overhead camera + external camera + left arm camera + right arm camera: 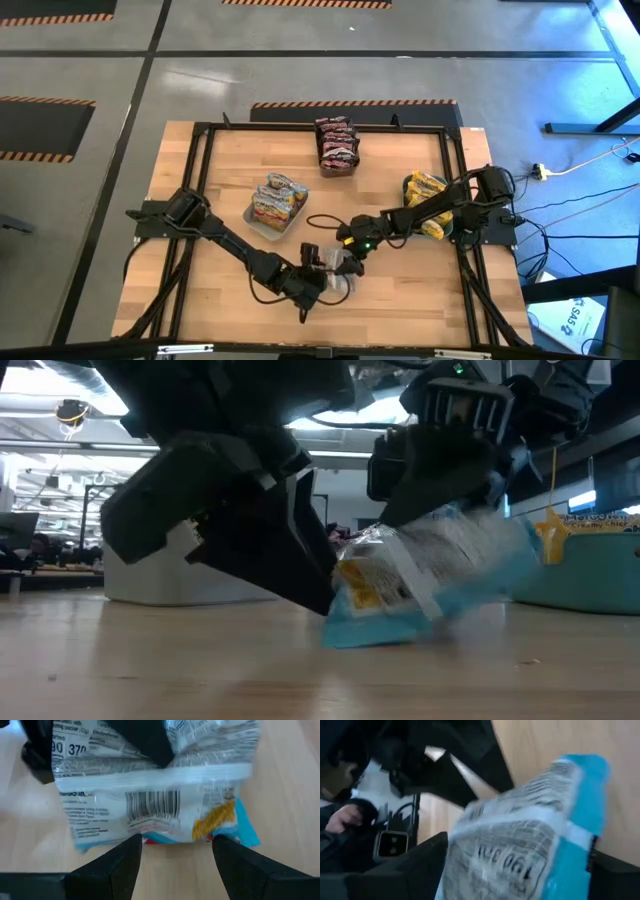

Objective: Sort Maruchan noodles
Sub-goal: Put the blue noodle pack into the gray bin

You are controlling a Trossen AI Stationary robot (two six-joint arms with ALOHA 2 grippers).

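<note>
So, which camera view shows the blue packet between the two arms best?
The left wrist view: the packet fills it, with barcode and blue edge readable. The low view shows it side-on, tilted on the table. The right wrist view shows it blurred. In the high view it is mostly hidden by the arms.

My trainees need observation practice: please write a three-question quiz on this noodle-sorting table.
1. True or false: the silver-and-blue packet lies inside a bin.
2. The dark red packets sit in: A) the far bin; B) the green dish; C) on bare table.
3. How many containers hold packets?

Key: 1 false, it is on the table between both hands; 2 A; 3 three, counting the middle bin.
</note>
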